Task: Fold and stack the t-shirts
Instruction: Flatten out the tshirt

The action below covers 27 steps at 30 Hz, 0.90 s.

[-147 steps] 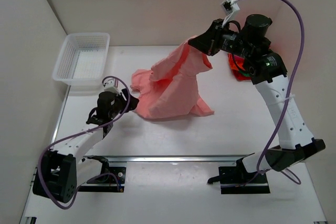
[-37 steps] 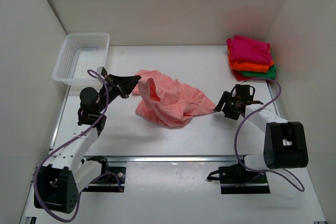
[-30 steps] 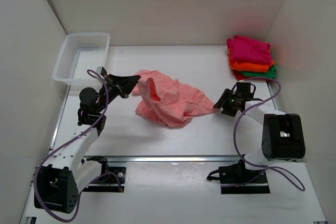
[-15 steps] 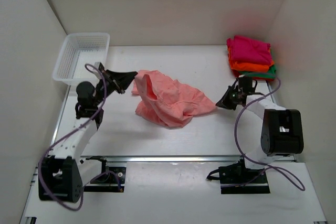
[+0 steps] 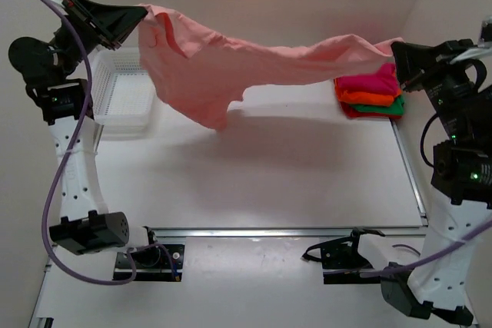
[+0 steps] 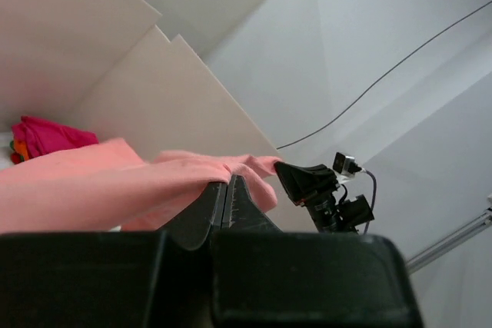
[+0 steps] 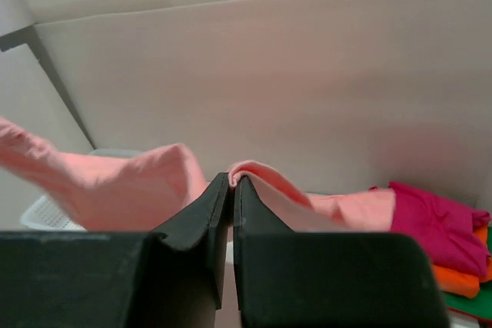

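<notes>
Salmon-pink shirt [image 5: 231, 67] is hanging in mid-air, stretched out like a banner between both grippers and well up off the table [image 5: 292, 174]. Its lowest bit is drooping down just to the right of the basket [image 5: 127, 90], and as far as I can tell it isn't touching anything. Left gripper [image 5: 142, 14] is sitting high up over the basket, fingers pinched tight together on one end of the cloth. Right gripper [image 5: 396, 50] is way across from the basket on the opposite side, fingers squeezing flat on the other end. From its own camera the fabric is bunching up right at the tips. The middle of the shirt is sagging a little between the two. Further back, straight across the table from the basket, the folded pile is sitting with the magenta shirt [image 5: 367, 82] on top, the orange shirt [image 5: 373, 99] under it and the green shirt [image 5: 388, 109] peeking out at the bottom.
</notes>
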Each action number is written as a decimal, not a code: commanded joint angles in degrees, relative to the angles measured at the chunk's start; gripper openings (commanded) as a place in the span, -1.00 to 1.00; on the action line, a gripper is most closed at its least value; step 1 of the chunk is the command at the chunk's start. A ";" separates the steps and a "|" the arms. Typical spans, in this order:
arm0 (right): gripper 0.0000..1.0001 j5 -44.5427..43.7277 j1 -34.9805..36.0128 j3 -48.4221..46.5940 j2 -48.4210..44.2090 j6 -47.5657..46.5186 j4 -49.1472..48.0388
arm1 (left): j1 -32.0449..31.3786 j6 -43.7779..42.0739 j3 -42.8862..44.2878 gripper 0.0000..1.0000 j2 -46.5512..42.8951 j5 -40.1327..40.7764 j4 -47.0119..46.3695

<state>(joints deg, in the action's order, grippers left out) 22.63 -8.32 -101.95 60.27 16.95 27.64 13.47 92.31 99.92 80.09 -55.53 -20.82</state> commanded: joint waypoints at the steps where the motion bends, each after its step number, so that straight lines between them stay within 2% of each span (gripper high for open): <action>1: -1.00 1.71 0.05 -0.26 0.37 -0.51 4.88 | 1.55 -6.70 4.40 -1.00 -3.89 -0.37 10.42; 7: -1.00 2.85 -1.08 -0.01 1.42 0.98 4.53 | 1.11 -9.86 7.92 -1.00 -3.38 -0.02 15.89; 9: -1.00 5.30 -2.58 1.84 3.79 1.77 3.74 | 0.50 -11.44 6.61 -1.00 -1.97 0.68 17.39; 12: -1.00 10.92 -4.86 6.31 8.18 3.34 0.06 | 0.50 -10.85 1.53 -1.00 1.19 0.33 12.75; 15: -1.00 10.77 -4.08 8.79 13.45 3.18 -3.20 | 0.15 -14.77 1.58 -1.00 6.89 0.77 14.82; 18: -1.00 10.67 -3.11 6.43 19.88 1.60 -5.66 | -0.12 -17.61 8.61 -1.00 15.77 0.17 16.07; 20: -1.00 10.68 -1.71 1.70 26.09 1.25 -6.11 | -0.03 -16.30 23.13 -1.00 26.81 -2.90 17.99; 21: -1.00 9.98 -1.44 -0.51 27.34 0.55 -5.23 | -0.03 -15.50 27.83 -1.00 29.30 -3.35 18.01; 22: -0.99 10.32 -1.09 -5.84 30.75 0.02 -3.66 | 0.32 -12.28 36.75 -1.00 34.90 -3.53 17.66; 23: -1.00 10.24 -0.83 -11.46 32.26 -0.34 -1.64 | 1.19 -9.72 40.93 -1.00 37.04 -3.53 14.35; 24: -1.00 9.72 -0.74 -16.04 34.98 -0.16 0.03 | 2.42 1.27 47.06 -1.00 41.41 -3.97 7.79; 26: -1.00 10.24 -0.99 -22.29 38.68 0.54 1.44 | 4.35 7.07 48.10 -1.00 43.22 -3.27 0.21; 27: -1.00 11.20 -1.26 -24.76 38.87 1.06 2.06 | 5.67 5.87 47.04 -1.00 42.17 -3.62 1.56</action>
<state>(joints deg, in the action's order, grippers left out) 32.21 -8.97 -116.42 101.45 18.22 31.29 14.83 88.84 141.93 127.81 -58.67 -8.67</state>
